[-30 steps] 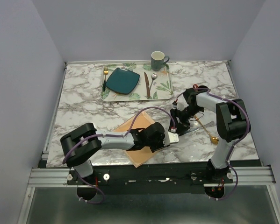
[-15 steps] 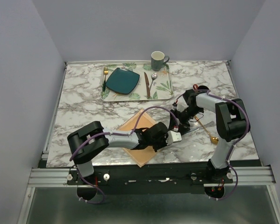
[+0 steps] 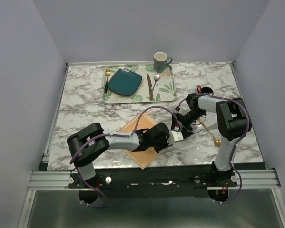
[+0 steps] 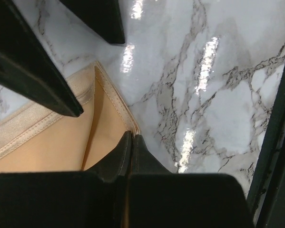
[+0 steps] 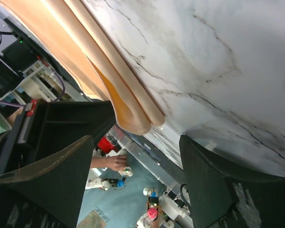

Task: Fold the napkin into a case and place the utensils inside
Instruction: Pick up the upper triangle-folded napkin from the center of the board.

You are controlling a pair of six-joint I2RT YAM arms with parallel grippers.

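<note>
The peach-tan napkin [image 3: 138, 142] lies folded near the table's front edge. My left gripper [image 3: 172, 135] is shut on its right corner, and the hemmed layers [image 4: 111, 111] run straight into the closed tips [image 4: 131, 138]. My right gripper [image 3: 181, 121] is open just behind that corner. Its two fingers [image 5: 52, 175] stand either side of the napkin's rolled edge [image 5: 130, 114] without touching it. The gold spoon [image 3: 211, 133] lies on the marble to the right of the right gripper. A thin grey strip by the right gripper may be the silver knife [image 3: 194, 132]; it is largely hidden.
A leaf-patterned tray [image 3: 167, 90] at the back holds a teal plate [image 3: 124, 81], a dark-handled gold fork [image 3: 106, 78], a brown-handled knife [image 3: 150, 86], a small spoon and a green mug [image 3: 160, 61]. The table's front edge [image 3: 180, 164] is close below the napkin.
My left gripper has closed on the napkin corner, and its arm has swung inward. My right gripper has edged a little to the left, towards the corner.
</note>
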